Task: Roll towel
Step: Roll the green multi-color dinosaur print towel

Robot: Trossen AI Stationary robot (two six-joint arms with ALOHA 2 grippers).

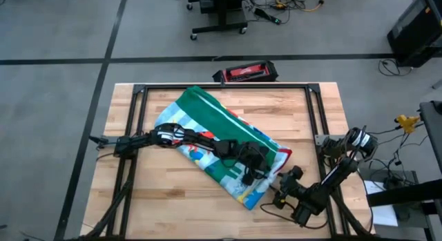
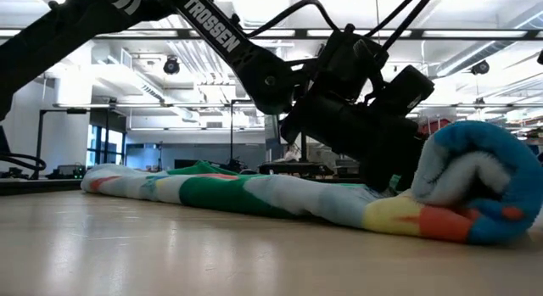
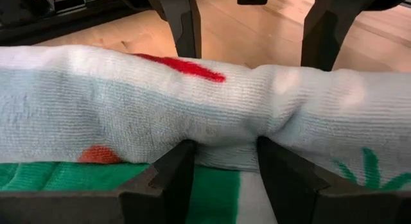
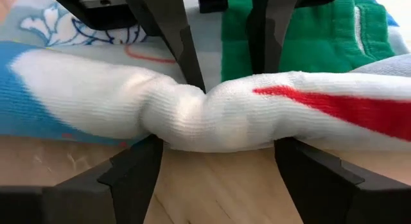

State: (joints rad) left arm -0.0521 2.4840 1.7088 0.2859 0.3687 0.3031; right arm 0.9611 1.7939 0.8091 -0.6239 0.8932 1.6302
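The towel [image 1: 221,141] lies slantwise across the wooden table, light with coloured prints and a green band. Its near right end is rolled into a thick roll [image 2: 475,186] that rests on the flat cloth and the table. My left gripper [image 3: 225,153], reaching over the towel from the left, is part open against this roll. My right gripper [image 4: 218,150] comes from the table's near right corner and faces it from the other side. It is open, with both fingers on the same side of the roll. My left gripper has both fingers against one side of the roll [image 3: 225,131], and the soft cloth is dented in between them. The fingers slant down from the table's left to the roll. The roll rests on the flat green part of the towel [image 3: 212,192]. My right gripper's fingers [image 4: 138,169] stand close beside the roll; I cannot tell whether they touch it.
A black frame rail [image 1: 228,87] runs round the table top. A red and black case [image 1: 247,72] lies just beyond the far edge. Bare wood [image 1: 173,206] shows near the front left.
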